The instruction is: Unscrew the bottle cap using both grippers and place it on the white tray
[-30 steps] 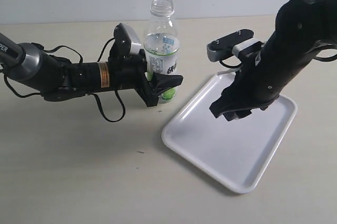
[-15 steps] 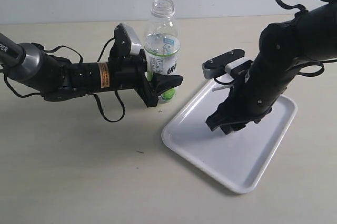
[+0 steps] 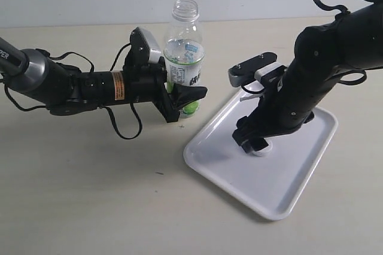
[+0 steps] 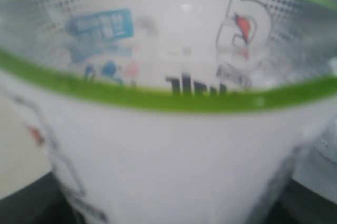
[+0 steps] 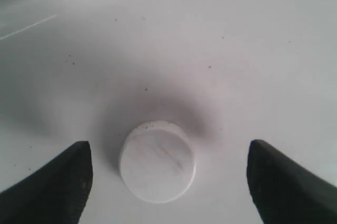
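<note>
White cap (image 5: 158, 162), white tray (image 3: 287, 189), clear bottle (image 3: 184, 12), green-banded white label (image 4: 158, 145)

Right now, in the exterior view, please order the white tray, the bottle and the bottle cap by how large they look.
1. white tray, clearly largest.
2. bottle.
3. bottle cap, smallest, lying on the tray and partly hidden.
Nearness does not change this order.

Behind the left pincer (image 3: 187, 100), a grey-black arm (image 3: 54, 84) with an orange band (image 3: 118, 85) and loose black cables (image 3: 122, 129). Behind the right pincer (image 3: 254, 144), a bulky black arm (image 3: 335, 51) with a grey-white camera block (image 3: 254, 68).
</note>
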Robot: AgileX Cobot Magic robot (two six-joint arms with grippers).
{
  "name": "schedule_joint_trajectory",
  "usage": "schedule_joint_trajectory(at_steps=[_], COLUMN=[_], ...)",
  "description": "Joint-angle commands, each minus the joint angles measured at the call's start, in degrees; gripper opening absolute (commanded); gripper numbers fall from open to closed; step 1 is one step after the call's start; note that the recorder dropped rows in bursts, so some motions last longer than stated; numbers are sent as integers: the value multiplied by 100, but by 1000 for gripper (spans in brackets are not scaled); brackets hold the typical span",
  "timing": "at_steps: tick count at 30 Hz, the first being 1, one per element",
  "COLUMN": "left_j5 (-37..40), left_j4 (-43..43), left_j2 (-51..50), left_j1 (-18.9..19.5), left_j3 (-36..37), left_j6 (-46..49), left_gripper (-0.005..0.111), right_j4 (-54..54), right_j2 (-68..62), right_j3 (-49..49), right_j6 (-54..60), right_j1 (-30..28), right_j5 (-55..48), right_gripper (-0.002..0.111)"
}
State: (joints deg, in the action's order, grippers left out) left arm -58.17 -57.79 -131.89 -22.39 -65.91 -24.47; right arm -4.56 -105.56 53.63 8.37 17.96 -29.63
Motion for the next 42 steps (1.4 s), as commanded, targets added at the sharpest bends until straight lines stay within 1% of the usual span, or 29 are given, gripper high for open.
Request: schedule_joint_trajectory(at_steps=[1, 10, 15, 18, 20, 23, 25, 27, 30, 32, 34, 35, 36, 38, 42], left_j5=[-44, -44, -107, -154, -168, -169, -169, -169, -169, -109, -107, -107, -107, -107, -107], left_j4=[145, 145, 317, 317, 317, 317, 317, 342, 354, 354, 432, 432, 432, 352, 233], left_j2=[47, -15, -151, -151, -151, -151, -151, -151, -151, -151, -151, -151, -151, -151, -141], left_j1=[13, 13, 13, 13, 13, 13, 13, 13, 13, 13, 13, 13, 13, 13, 43], left_j3=[-6, -6, -6, -6, -6, -6, -6, -6, -6, -6, -6, -6, -6, -6, -6], left_j6=[11, 11, 306, 304, 304, 304, 304, 304, 304, 131, -12, -19, -19, -107, -294], left_gripper=[0, 0, 0, 0, 2, 15, 28, 37, 49, 57, 67, 76, 81, 85, 85], right_j4=[9, 9, 27, 26, 26, 26, 26, 37, 37, 49, 67, 67, 67, 67, 67], right_j2=[23, 23, 23, 23, 23, 23, 23, 23, 23, 23, 23, 23, 23, 23, 82], right_j3=[-8, -8, -8, -8, -8, -8, -8, -8, -8, -8, -8, -8, -8, -8, -8], right_j6=[50, 50, 50, 62, 170, 198, 198, 198, 198, 198, 234, 249, 249, 297, 296], right_j1=[6, 6, 6, 6, 6, 6, 6, 6, 6, 6, 6, 6, 6, 6, 6], right_j5=[128, 261, 236, 239, 239, 208, 208, 207, 207, 207, 207, 207, 207, 207, 231], right_gripper=[77, 76, 76, 76, 76, 76, 76, 76, 76, 76, 76, 76, 76, 76, 76])
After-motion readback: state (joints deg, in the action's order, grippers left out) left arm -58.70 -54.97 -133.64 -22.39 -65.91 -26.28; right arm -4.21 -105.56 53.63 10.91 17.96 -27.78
